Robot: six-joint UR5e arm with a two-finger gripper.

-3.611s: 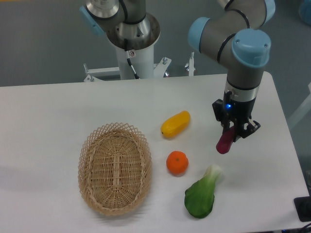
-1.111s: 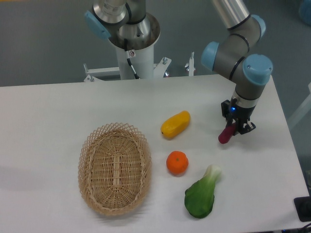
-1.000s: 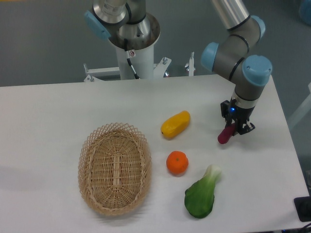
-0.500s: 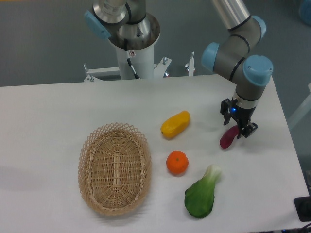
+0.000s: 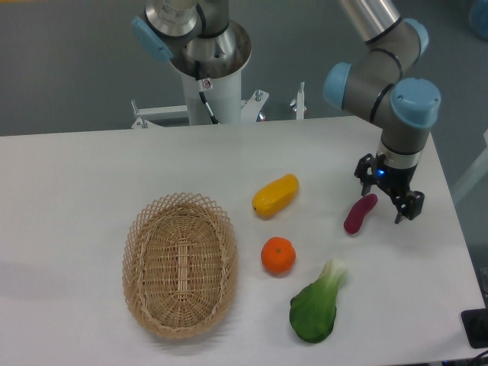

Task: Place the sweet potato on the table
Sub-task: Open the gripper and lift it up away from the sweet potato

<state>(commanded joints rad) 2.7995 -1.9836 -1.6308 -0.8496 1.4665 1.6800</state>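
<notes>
Fixed camera, looking down on the table from the front. The sweet potato lies on the white top toward the right side, tilted, its upper end toward the right. It is not held by the gripper, whose two fingers are spread apart with nothing between them; one fingertip shows up and left of the tuber's upper end, the other lower and to the right. The gripper appears to hang well above the table, up and to the right of the tuber; whether any finger touches it cannot be told. The arm comes down from the upper right, blue caps on its joints. To the left of the sweet potato, well apart, lies a yellow fruit, and below that an orange. A leafy green vegetable lies near the front edge, below and left of the sweet potato. An oval wicker basket stands on the left half of the table. The robot's base column rises behind the far edge.
</notes>
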